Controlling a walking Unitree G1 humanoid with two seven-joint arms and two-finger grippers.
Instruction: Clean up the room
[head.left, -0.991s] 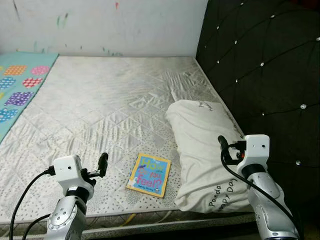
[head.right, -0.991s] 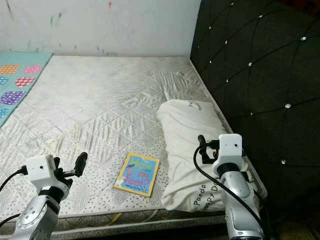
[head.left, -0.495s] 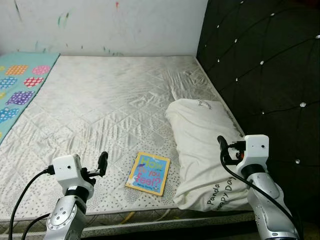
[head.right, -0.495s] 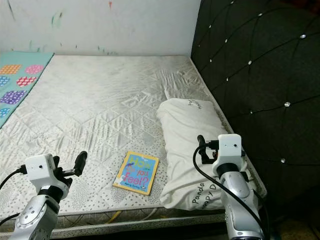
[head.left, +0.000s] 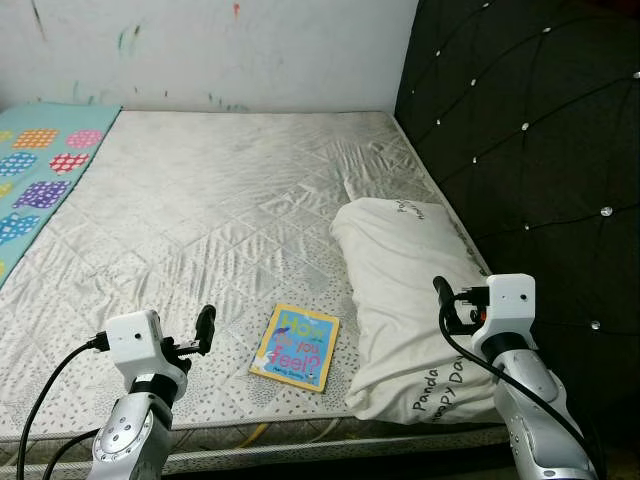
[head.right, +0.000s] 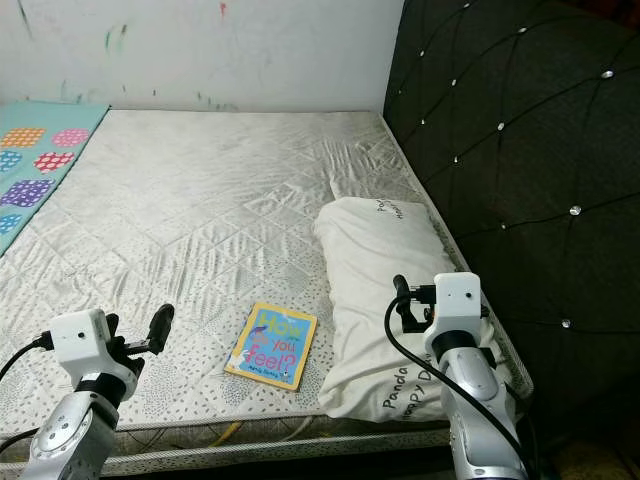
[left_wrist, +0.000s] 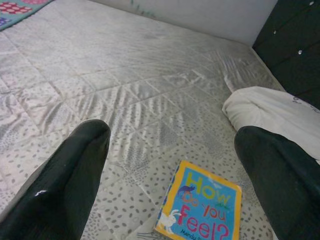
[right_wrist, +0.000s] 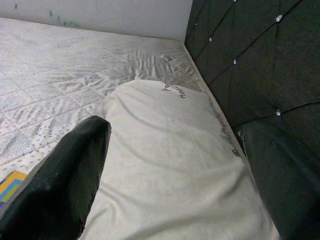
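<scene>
Left hand (head.left: 204, 328), fingers apart and empty, held above the near edge of the mattress (head.left: 230, 190), just left of the picture book (head.left: 296, 347). Right hand (head.left: 444, 299), fingers also apart and empty, poised over the near end of the white pillow (head.left: 405, 290), which lies against the dark tufted headboard (head.left: 540, 150). The book lies flat, cover up, between the hands, just beside the pillow. Step judged: approach, nothing grasped. Next move: lower the left hand onto the book's edge. No containers visible
</scene>
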